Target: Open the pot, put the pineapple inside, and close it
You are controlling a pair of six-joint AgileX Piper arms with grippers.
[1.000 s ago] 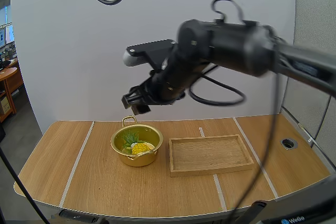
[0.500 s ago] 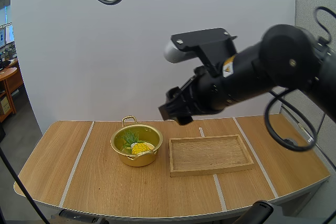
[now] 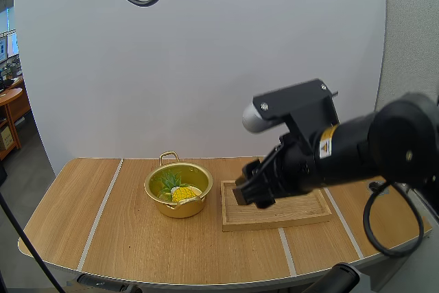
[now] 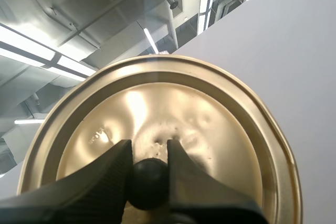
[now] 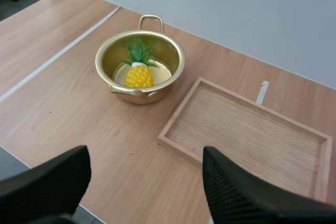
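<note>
Wooden table (image 3: 123,228), seen from the high view: gold pot (image 3: 175,209) stands open with the pineapple (image 3: 182,193) lying inside it. The wooden tray (image 3: 295,212) sits just beside the pot. Change over the last second: the right arm swings away from above the pot, across and down. The right hand (image 3: 250,193) now hangs well above the table, in front of the tray. My reading: the pineapple is already placed and that arm is clearing out of the way, so only the closing is left.

Left wrist view: left hand (image 4: 149,153) is clenched on the black knob (image 4: 148,182) of the lid (image 4: 210,129), one finger on each side. The lid is carried in the hand, not on the pot. It has to come back over the pot next, I judge.

Right wrist view: right hand's fingers (image 5: 47,182) are spread wide, with nothing between them and touching nothing. Beyond them sit the pot, pineapple leaves pointing toward the far handle, and the bare tray.
</note>
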